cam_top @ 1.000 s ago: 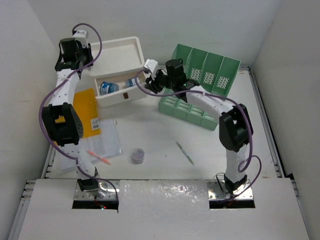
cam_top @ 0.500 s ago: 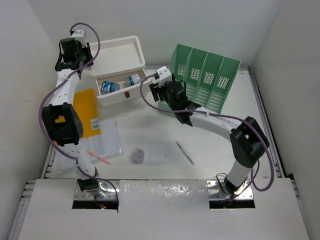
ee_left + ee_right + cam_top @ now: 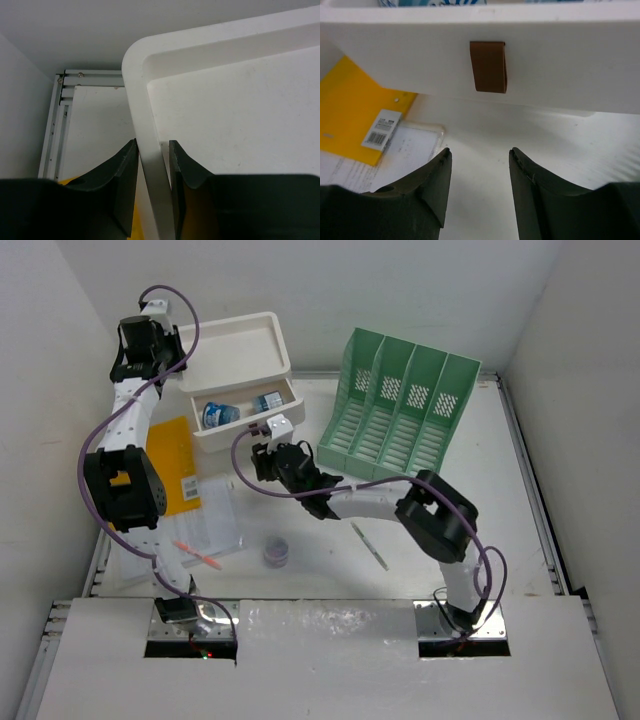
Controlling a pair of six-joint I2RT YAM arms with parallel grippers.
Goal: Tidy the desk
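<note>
The desk is a white tabletop with silver rails. A white drawer box stands at its back left, its drawer pulled open with small blue-and-white items inside. My left gripper is shut on the box's left rim. My right gripper hovers low in front of the drawer front, open and holding nothing. The drawer's brown tab handle lies straight ahead of it, a short way off.
A green slotted file rack stands right of the box. A yellow envelope and a clear sleeve of papers lie at the left, with an orange pen, a small purple pot and a thin pen nearer.
My right arm has drawn back from the drawer's right end and swung down and left to face the drawer front. The left gripper has kept its hold on the box rim.
</note>
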